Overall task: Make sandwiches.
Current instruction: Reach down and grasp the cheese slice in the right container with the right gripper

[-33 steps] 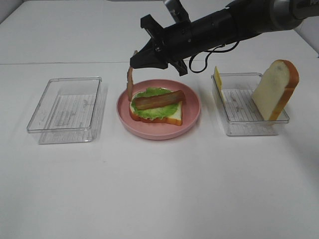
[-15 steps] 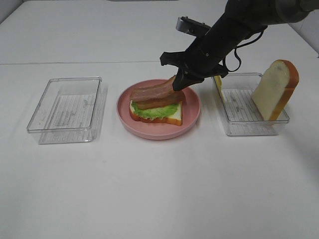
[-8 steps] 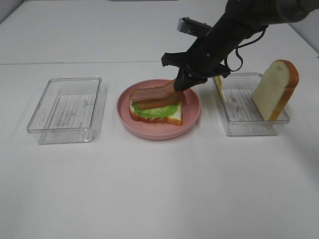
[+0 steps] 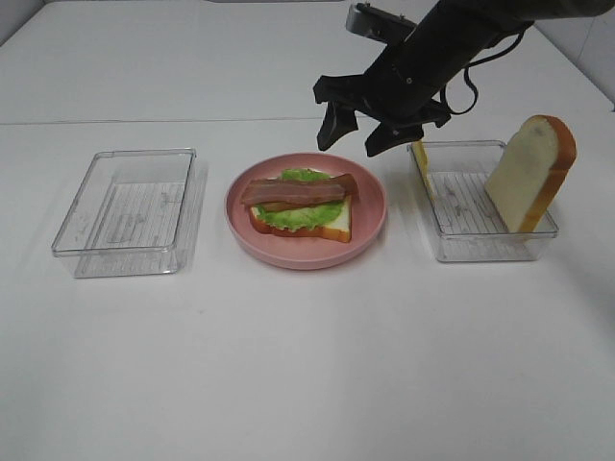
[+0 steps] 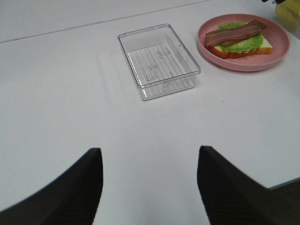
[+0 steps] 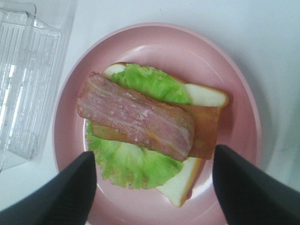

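Two bacon strips (image 4: 293, 192) lie stacked on the lettuce (image 4: 300, 216). Right hand (image 4: 351, 144) hovers above, jaws apart; left hand (image 5: 147, 187) apart too.

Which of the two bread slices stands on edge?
The slice in the right-hand tray; the other slice lies flat on the pink plate under lettuce and bacon.

R arm (image 4: 452, 43) comes in from the far right, black, sloping down toward mid-scene. R gripper (image 4: 351, 136) hangs in the air w/ tips pointing down, jaws spread wide, nothing btwn them. Its wrist cam shows the R fingers (image 6: 75, 187) as two dark pads well apart. L gripper (image 5: 146, 152) is off to the left, out of the high cam's sight. Jaws are also wide, empty, L fingers (image 5: 79, 187) aimed toward far right.
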Motion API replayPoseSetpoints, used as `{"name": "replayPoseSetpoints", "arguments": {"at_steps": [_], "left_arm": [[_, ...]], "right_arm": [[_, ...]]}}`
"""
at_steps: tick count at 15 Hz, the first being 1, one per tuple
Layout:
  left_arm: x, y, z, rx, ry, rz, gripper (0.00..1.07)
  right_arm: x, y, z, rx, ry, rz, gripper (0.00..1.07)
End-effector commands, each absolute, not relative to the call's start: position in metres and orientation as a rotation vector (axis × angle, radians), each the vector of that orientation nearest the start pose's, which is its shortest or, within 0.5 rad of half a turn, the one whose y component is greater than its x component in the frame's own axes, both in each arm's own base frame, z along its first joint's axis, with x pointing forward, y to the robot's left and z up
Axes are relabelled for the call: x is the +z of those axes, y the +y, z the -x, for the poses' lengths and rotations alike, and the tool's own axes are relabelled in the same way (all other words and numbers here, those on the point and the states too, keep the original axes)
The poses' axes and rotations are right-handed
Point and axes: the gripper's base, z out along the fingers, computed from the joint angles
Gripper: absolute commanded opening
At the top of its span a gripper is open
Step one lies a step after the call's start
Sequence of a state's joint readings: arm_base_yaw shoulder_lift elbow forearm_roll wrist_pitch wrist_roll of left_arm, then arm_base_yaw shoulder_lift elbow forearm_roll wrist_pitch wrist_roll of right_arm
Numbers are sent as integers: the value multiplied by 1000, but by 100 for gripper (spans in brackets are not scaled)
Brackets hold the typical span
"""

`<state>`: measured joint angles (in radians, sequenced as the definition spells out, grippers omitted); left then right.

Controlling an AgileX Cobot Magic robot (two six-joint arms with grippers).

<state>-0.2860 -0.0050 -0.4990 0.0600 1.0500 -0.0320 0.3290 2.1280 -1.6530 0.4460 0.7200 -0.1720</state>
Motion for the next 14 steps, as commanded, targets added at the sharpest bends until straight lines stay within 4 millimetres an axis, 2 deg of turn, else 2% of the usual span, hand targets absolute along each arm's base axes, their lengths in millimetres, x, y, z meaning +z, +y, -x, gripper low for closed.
{"name": "replayPoseSetpoints", "arguments": {"at_steps": [1,4,5,6,10,14], "left_arm": [[278,7,7,-136,1988,-250,58],[278,7,7,-136,1988,-250,58],[278,7,7,-136,1988,-250,58],[278,7,7,-136,1988,-250,58],[278,7,7,-136,1988,-250,58],[278,7,7,-136,1988,-250,58]], "right_arm": [[214,171,-429,507,2600,347,68],[236,160,-425,373,2573,347,67],[238,158,-425,349,2576,338,67],[240,151,-424,246,2589,336,67],[232,142,-427,92,2606,367,67],[226,138,-438,82,2578,346,64]]}}
